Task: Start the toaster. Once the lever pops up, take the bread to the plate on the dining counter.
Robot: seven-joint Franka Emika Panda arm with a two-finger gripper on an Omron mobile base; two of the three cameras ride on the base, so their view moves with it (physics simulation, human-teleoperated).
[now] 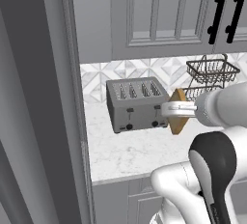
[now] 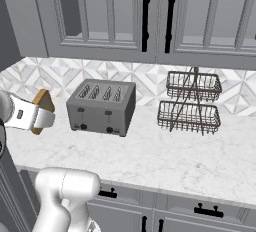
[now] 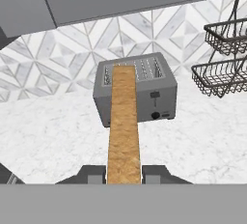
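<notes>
In front of the toaster (image 1: 137, 104), clear of its slots, our end effector (image 1: 177, 109) is clamped on the bread (image 1: 178, 112). We judge the carry under way; next we must turn toward the plate.

One toaster (image 2: 102, 107), one bread slice (image 3: 123, 126), one two-tier wire basket rack (image 2: 192, 103).

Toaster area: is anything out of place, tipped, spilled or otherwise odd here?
Nothing stands out. The toaster stands square on the counter with empty slots, the two-tier wire basket is upright beside it, and no crumbs or spills show. The bread is clamped edge-on in the gripper, held clear of the toaster.
</notes>
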